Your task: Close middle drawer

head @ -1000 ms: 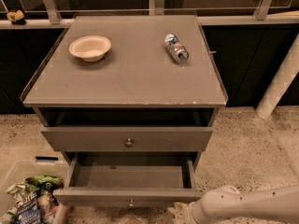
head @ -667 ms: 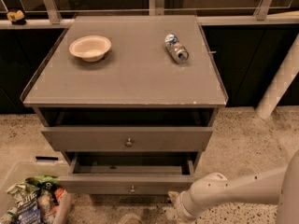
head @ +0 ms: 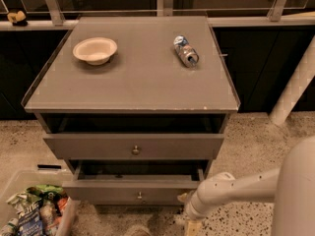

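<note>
The middle drawer (head: 123,190) is the low grey-brown front with a small round knob (head: 140,196), under the taller top drawer front (head: 133,145). It stands out a little, with a dark gap showing behind its front. My white arm (head: 246,188) reaches in from the lower right. My gripper (head: 189,211) is at the right end of the middle drawer's front, close against it. The lowest drawer is out of view.
A pale bowl (head: 94,49) and a lying can (head: 185,50) rest on the cabinet top (head: 133,77). A clear bin of snack packets (head: 29,213) stands on the floor at lower left. A white post (head: 295,82) leans at the right.
The middle drawer has slid in and far less of its inside shows. My arm and gripper have moved left and toward the cabinet along with the drawer front.
</note>
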Controlling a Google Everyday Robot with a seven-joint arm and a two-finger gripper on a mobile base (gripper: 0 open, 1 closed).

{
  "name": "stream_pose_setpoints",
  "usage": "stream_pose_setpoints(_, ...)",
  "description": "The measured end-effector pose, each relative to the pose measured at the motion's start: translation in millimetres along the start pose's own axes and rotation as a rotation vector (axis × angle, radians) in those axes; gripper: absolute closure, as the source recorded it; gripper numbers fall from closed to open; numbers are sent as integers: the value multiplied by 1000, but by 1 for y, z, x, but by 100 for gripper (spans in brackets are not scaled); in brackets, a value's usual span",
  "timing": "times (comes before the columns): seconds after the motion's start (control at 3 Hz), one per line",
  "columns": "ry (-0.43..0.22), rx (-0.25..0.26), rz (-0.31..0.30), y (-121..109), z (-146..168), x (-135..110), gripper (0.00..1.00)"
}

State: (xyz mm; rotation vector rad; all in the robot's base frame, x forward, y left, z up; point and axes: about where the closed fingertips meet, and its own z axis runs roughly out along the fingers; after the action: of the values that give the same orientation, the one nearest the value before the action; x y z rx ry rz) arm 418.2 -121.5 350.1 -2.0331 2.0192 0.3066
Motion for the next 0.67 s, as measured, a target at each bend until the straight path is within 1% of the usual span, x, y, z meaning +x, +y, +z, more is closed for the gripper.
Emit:
stream_pose_setpoints(0.33, 49, 61, 15, -50, 1, 4, 0)
stream_pose_setpoints(0.67, 70, 105, 37, -76, -2, 1, 0)
